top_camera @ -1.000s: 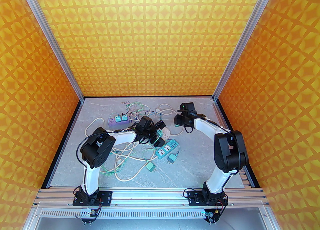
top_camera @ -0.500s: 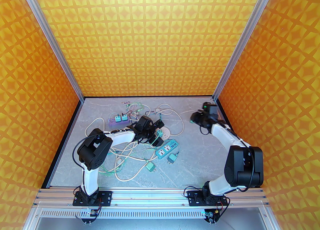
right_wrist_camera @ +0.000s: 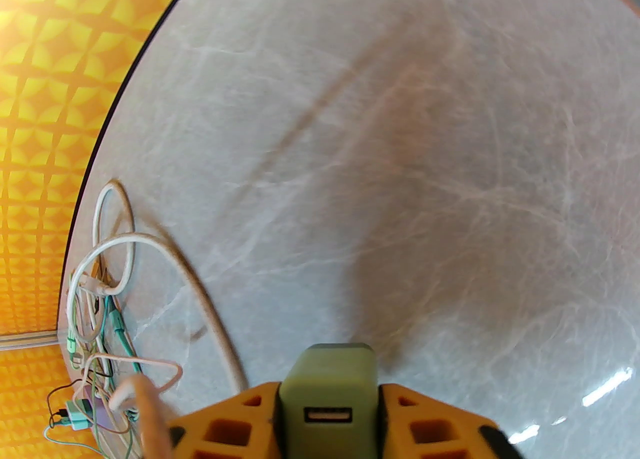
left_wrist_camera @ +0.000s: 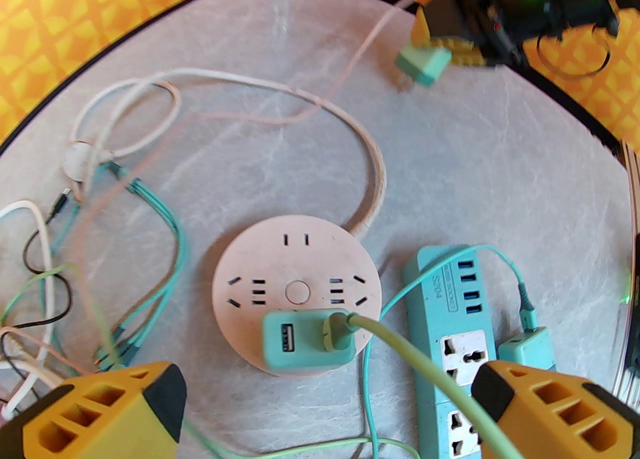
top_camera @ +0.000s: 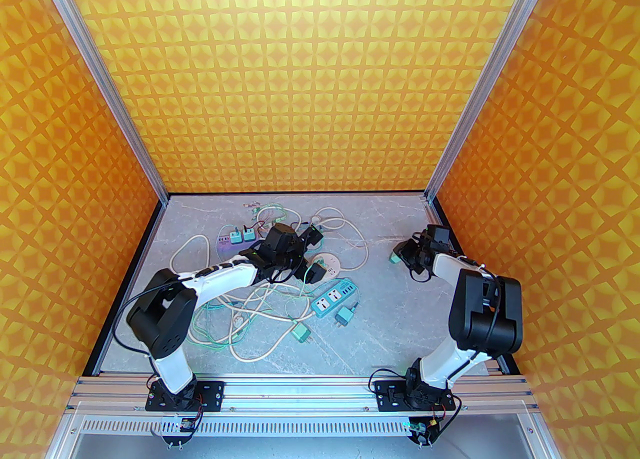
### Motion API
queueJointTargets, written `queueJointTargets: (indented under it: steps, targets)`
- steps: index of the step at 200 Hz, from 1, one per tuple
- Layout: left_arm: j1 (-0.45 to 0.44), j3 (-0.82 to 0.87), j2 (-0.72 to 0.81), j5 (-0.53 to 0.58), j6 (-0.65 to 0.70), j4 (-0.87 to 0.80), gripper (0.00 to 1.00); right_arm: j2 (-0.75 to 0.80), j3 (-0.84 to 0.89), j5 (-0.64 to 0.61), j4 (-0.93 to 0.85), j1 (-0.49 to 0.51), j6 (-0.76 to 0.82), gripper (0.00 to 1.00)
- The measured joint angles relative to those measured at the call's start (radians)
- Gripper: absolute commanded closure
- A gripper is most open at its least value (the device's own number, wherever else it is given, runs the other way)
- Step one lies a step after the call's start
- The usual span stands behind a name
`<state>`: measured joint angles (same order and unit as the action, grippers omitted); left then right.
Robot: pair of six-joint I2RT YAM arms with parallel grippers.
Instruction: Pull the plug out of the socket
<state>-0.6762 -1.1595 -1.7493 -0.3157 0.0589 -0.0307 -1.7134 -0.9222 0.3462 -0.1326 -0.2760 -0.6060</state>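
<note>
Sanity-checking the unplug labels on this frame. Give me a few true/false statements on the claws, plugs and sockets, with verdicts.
1. The right claw grips a teal plastic plug, held well away from the round pink plastic socket. True.
2. The round pink plastic socket has nothing plugged into it. False: a teal USB adapter with a green cable sits in it.
3. The left claw is shut on that green cable. False: it is open, above the socket, gripping nothing.
4. A blue rectangular power strip lies beside the round socket. True.
</note>
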Motion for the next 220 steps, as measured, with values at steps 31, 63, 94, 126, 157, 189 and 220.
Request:
queueJointTargets:
  steps: [31, 63, 94, 126, 157, 189, 220]
  targets:
    - [0.003, 0.020, 0.048, 0.055, -0.063, 0.021, 0.01, 0.004, 0.018, 0.010, -0.003, -0.001, -0.003, 0.24]
    - [0.029, 0.020, 0.063, 0.134, -0.164, 0.026, 0.01, 0.074, 0.036, -0.017, -0.051, -0.001, 0.008, 0.02]
    - [0.074, 0.020, 0.067, 0.174, -0.230, 0.027, 0.01, 0.183, 0.047, -0.043, -0.093, 0.007, 0.031, 0.01]
    - [0.078, 0.026, 0.079, 0.180, -0.253, 0.044, 0.01, 0.287, 0.048, -0.079, -0.133, 0.082, 0.068, 0.01]
    - [0.075, 0.029, 0.080, 0.178, -0.252, 0.040, 0.03, 0.330, 0.048, -0.089, -0.150, 0.209, 0.114, 0.02]
    - [0.073, 0.028, 0.072, 0.167, -0.230, 0.001, 0.05, 0.330, 0.044, -0.098, -0.183, 0.349, 0.175, 0.02]
    - [0.073, 0.040, 0.066, 0.163, -0.215, -0.042, 0.05, 0.328, 0.043, -0.116, -0.184, 0.496, 0.233, 0.04]
